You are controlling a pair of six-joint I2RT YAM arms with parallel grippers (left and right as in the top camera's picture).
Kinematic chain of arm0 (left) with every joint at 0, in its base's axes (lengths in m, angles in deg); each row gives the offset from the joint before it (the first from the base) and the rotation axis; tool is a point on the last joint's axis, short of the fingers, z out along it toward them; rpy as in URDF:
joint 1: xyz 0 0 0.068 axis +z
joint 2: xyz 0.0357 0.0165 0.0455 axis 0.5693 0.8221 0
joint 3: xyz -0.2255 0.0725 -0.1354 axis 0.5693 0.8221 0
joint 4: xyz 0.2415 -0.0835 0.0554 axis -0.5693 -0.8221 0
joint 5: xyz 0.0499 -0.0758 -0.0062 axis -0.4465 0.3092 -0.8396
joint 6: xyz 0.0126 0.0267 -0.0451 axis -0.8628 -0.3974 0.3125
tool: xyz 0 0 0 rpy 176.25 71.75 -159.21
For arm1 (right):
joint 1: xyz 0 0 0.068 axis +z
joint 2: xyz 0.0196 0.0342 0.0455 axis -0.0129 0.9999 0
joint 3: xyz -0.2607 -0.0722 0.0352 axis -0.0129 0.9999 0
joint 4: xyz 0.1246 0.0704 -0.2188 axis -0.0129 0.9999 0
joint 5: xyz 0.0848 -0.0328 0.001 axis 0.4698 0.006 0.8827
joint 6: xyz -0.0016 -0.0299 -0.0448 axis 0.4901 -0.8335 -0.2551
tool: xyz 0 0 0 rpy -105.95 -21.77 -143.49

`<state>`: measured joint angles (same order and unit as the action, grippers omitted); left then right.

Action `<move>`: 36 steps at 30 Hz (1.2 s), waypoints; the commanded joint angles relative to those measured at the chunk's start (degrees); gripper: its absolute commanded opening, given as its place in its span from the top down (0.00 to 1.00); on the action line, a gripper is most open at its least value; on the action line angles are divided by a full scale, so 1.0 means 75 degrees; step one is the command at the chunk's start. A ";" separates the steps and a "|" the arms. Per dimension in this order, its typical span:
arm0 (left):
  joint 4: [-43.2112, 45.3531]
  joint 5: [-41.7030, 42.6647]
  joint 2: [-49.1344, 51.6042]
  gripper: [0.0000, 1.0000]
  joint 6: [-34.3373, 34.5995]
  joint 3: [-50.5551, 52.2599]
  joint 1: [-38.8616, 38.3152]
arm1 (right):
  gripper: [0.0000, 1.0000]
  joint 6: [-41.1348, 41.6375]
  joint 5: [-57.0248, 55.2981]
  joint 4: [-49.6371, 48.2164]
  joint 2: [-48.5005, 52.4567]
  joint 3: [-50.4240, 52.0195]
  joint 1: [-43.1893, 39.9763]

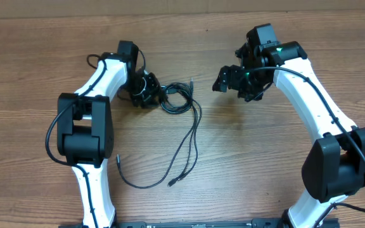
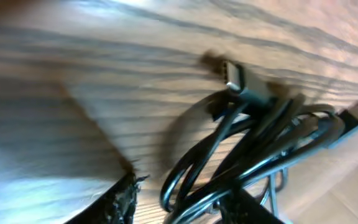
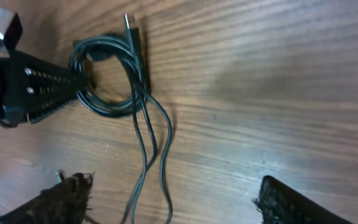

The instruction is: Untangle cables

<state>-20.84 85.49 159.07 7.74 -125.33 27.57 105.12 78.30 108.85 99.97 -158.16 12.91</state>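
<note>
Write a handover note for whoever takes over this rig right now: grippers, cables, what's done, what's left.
The left gripper is at the looped part of the cables, with loops between its jaws; grip unclear.
The right gripper is open and empty, off to the side of the cables.
Done: three long strands trail free toward the front.
Left: the loops by the left gripper are bunched together and need separating.

A brown wood-grain tabletop (image 1: 246, 158) fills nearly every view, its grain running side to side in the overhead view, with a few small dark specks and knots scattered over it. Soft shadows lie on it. Along the far edge runs a paler tan strip (image 1: 170, 4).
</note>
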 commanded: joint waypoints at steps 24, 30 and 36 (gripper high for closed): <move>0.0772 -0.2122 0.0090 0.96 -0.1046 0.0035 -0.0775 | 0.00 -0.0697 0.0274 -0.2194 -0.0149 0.1533 0.0286; 0.0714 -0.0828 -0.0248 0.96 -0.2457 -0.0175 -0.0664 | 0.00 -0.1000 0.0274 -0.3261 -0.0149 0.2014 0.0367; 0.0662 -0.0676 -0.0868 0.96 -0.2646 -0.0178 -0.0656 | 0.00 -0.1037 0.0708 -0.3835 -0.0146 0.2063 0.0376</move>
<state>-15.51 77.80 157.93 -8.57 -126.03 22.69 98.61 80.51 80.54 99.97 -143.24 15.54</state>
